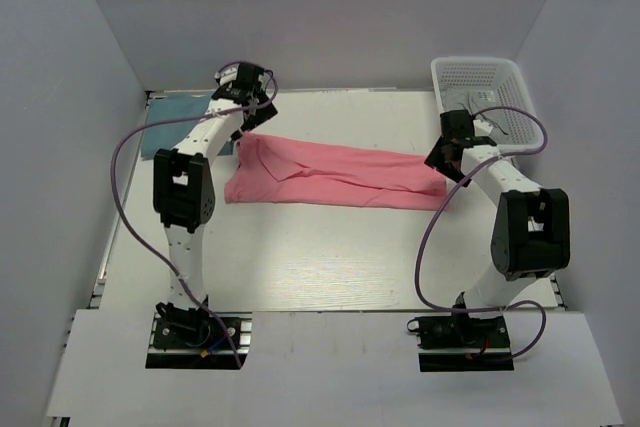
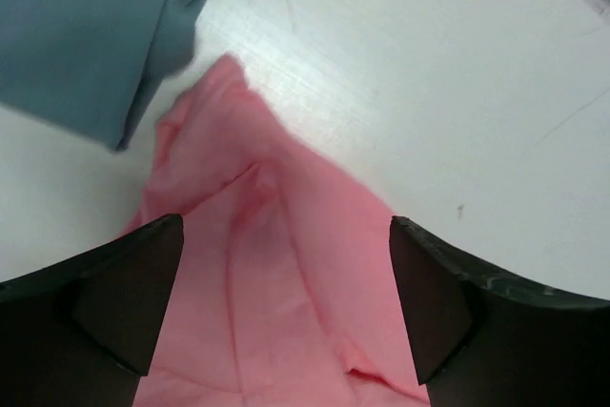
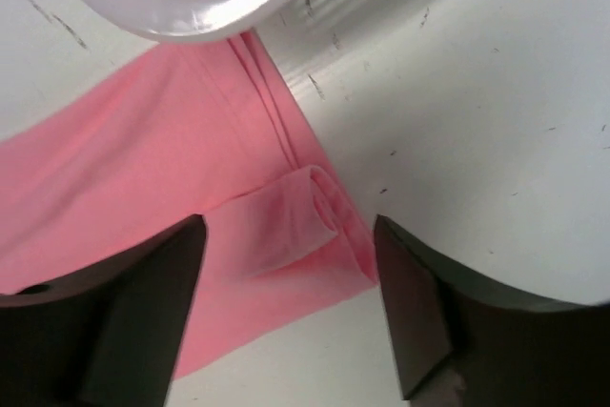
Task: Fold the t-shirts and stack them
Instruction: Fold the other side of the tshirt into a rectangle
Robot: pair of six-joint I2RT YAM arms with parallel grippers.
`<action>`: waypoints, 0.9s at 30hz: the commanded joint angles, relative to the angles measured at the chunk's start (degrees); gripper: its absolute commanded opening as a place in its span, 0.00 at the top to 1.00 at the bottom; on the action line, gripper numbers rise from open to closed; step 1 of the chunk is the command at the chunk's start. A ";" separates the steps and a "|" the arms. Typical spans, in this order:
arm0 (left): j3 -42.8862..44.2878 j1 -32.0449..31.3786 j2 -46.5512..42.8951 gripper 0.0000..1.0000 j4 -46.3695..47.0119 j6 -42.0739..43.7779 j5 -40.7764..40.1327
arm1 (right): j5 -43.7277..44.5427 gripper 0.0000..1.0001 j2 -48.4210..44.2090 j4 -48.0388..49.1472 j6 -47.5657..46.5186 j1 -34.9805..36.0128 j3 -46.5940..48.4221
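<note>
I am hovering the left gripper [image 2: 286, 228] and right gripper [image 3: 289, 226], both wide open, over opposite ends of the pink t-shirt [image 1: 330, 175]; I am aiming to pinch every folded layer together.

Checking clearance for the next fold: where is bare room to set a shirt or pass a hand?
Widest: bare white table between the salmon pink cloth t-shirt and the arm bases. Narrower: behind it, between the teal-blue cloth t-shirt and white plastic mesh basket. Crowded: the pink ends, under the left tool and right tool.

Pink t-shirt [image 1: 335, 172] folded lengthwise, centre, teal t-shirt [image 1: 172, 124] — far-left
</note>
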 commanded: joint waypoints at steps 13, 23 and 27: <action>-19.77 0.60 -17.46 0.00 4.62 3.87 10.77 | -22.51 0.10 -16.23 13.15 -6.10 1.76 -13.19; -31.13 1.21 -16.16 0.00 8.87 4.48 16.50 | -26.23 0.10 -7.27 16.14 -4.53 3.78 -13.55; -31.13 1.21 -14.66 0.00 8.34 4.48 15.27 | -24.92 0.10 -2.89 17.73 -3.38 3.61 -12.14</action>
